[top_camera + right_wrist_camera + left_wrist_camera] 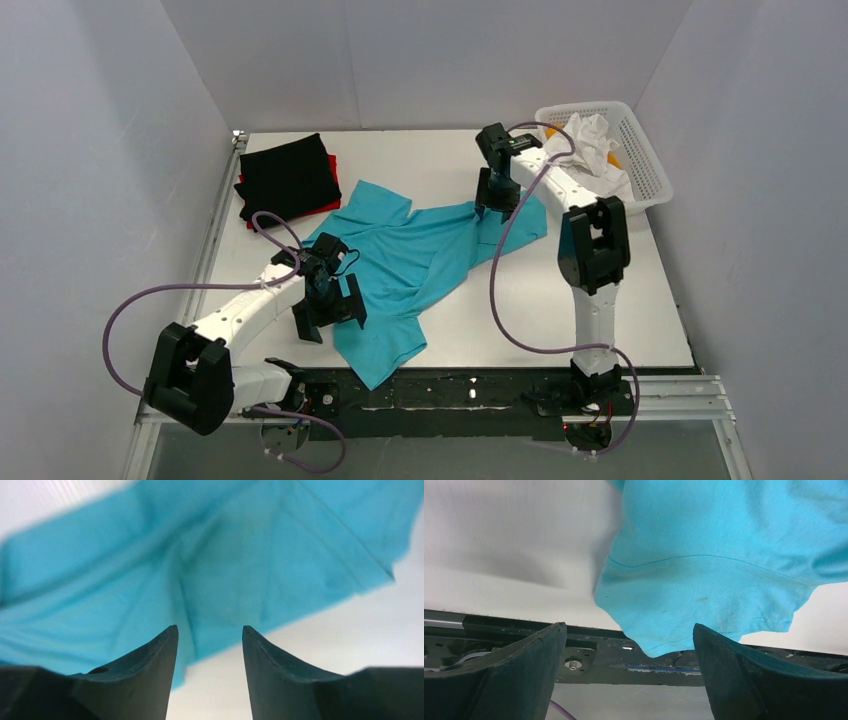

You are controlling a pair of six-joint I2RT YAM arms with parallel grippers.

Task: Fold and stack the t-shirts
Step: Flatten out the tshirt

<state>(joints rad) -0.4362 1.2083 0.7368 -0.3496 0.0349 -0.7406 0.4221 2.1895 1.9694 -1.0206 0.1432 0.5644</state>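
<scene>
Your turquoise t-shirt (420, 265) lies spread and rumpled across the middle of the white table (540, 310). It runs on a diagonal from its near-left end, which reaches the dark rail (480, 385) along the table's near edge, up toward the far right, and it is not yet folded. Your left gripper (330, 312) hangs over the shirt's near-left edge. In the left wrist view its fingers (514, 670) are spread wide with nothing between them, and the shirt's hem is just beyond the tips. Your right gripper (497, 205) is moving above the shirt's right part. In the right wrist view its fingers (145, 675) stand a narrow gap apart, with cloth showing past them and no fabric pinched between the tips. At the far left corner the black t-shirt (288, 178) sits folded flat on the red t-shirt (334, 170), of which you see only slivers at the edges. The white mesh basket (645, 165) stands at the far right corner, apart from the turquoise shirt, with a crumpled white cloth (595, 140) inside.
</scene>
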